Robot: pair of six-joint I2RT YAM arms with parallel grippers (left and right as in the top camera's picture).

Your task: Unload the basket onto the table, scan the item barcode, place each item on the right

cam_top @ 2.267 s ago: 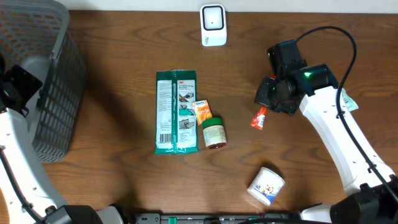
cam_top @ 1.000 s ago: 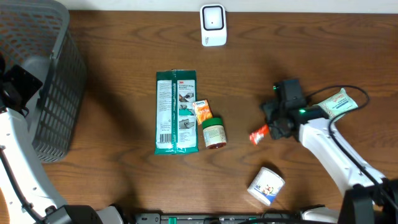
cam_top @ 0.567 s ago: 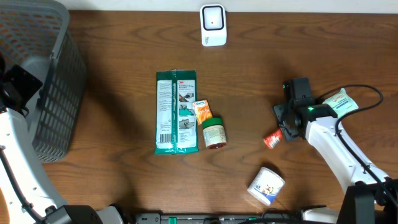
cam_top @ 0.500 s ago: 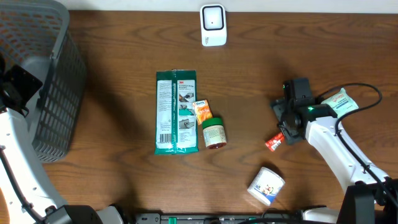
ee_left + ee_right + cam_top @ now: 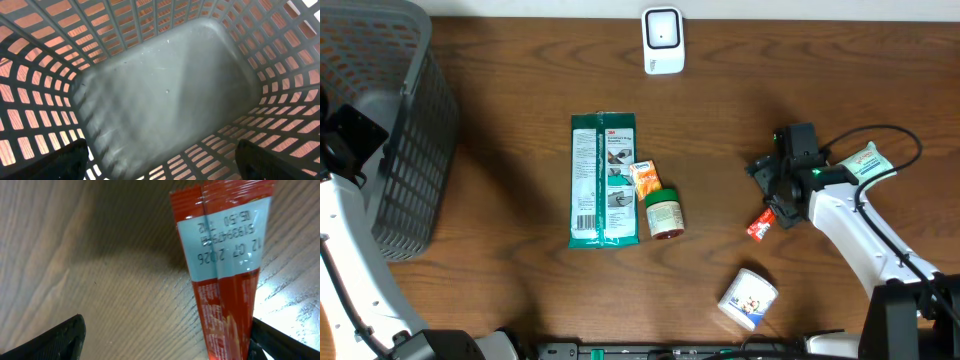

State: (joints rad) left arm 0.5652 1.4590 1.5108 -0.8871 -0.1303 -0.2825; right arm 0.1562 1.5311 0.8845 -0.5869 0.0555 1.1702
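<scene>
Two spread claws: left claw (image 5: 165, 161) over bare floor of grey basket (image 5: 165, 90), right claw (image 5: 162, 341) straddling red sachet (image 5: 225, 255), apparently loose.

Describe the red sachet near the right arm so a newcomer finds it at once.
Look at the right half of the wooden table, where the right arm reaches in. Beside its black wrist lies a slim stick sachet, tilted up off the wood. Unlike the white cup nearby, it is red, with a pale band of printed codes.

sachet (image 5: 227, 265): lower end cut off by the right wrist view's bottom edge
tube (image 5: 868, 160): partly under right arm (image 5: 845, 220)
basket (image 5: 405, 150): cut by overhead's left edge
pack (image 5: 603, 180) print: too small to read
</scene>
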